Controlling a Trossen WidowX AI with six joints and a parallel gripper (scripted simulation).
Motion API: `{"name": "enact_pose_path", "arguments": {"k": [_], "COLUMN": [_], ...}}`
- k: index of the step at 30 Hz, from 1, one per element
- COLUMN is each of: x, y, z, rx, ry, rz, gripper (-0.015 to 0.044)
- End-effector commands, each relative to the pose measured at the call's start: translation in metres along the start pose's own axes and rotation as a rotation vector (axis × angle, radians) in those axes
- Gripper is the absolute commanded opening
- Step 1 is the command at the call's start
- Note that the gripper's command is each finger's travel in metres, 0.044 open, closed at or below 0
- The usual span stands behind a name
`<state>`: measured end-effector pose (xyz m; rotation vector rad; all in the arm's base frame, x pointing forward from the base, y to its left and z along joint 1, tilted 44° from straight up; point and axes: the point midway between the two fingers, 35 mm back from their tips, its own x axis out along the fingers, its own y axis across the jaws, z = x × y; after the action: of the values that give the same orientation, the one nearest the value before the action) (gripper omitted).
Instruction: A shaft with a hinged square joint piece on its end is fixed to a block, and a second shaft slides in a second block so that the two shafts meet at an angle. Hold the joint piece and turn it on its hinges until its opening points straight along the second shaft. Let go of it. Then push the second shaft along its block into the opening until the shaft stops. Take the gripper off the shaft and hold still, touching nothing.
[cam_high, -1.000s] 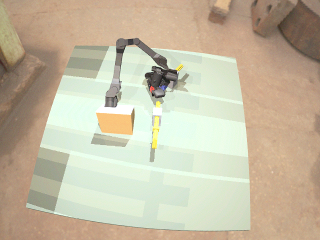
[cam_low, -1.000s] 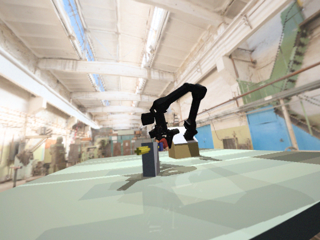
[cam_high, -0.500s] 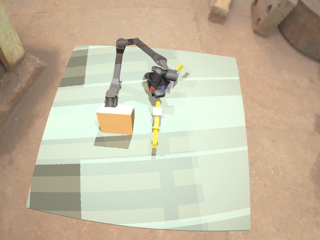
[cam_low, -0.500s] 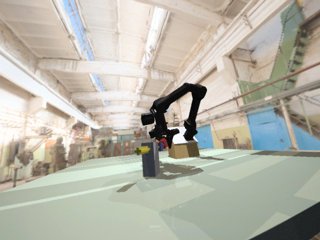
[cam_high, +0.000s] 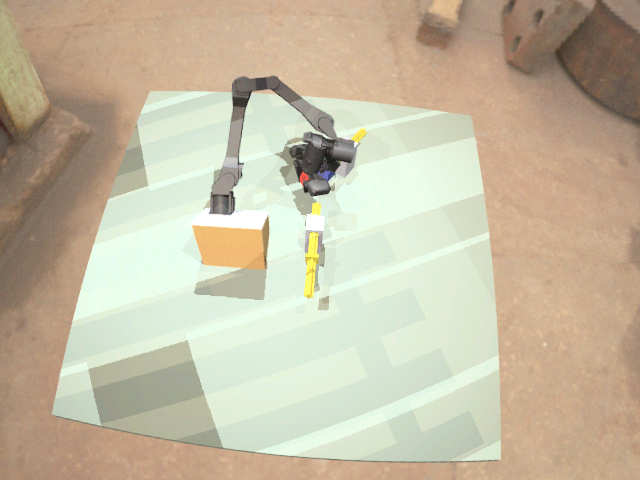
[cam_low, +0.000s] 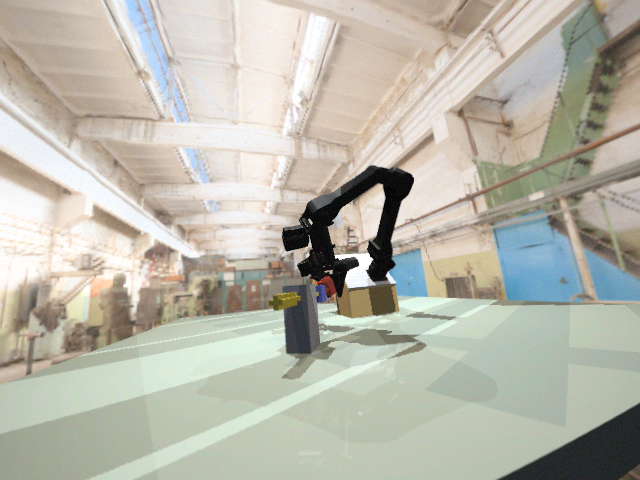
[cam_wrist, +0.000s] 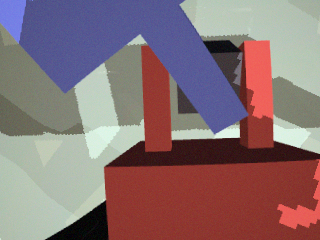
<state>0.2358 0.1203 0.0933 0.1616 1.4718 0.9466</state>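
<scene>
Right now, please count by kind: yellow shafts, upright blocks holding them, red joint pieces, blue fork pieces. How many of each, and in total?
Yellow shafts: 2
Upright blocks: 2
Red joint piece: 1
Blue fork piece: 1
Total: 6
</scene>
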Motion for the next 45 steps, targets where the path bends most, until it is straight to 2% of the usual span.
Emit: {"name": "enact_pose_path", "arguments": {"k": [1,43,45], "x": [0.0002,0.0002,0.0000], "y": [-0.0001,-0.0001,0.0000], "z": [0.0004,0.0004,0.0000], "rx": [0.002,0.002,0.000], "ry": [-0.002,-0.002,0.000], "rz": [0.001,0.001,0.000], "gripper": [0.0182,0.0182,0.0147]}}
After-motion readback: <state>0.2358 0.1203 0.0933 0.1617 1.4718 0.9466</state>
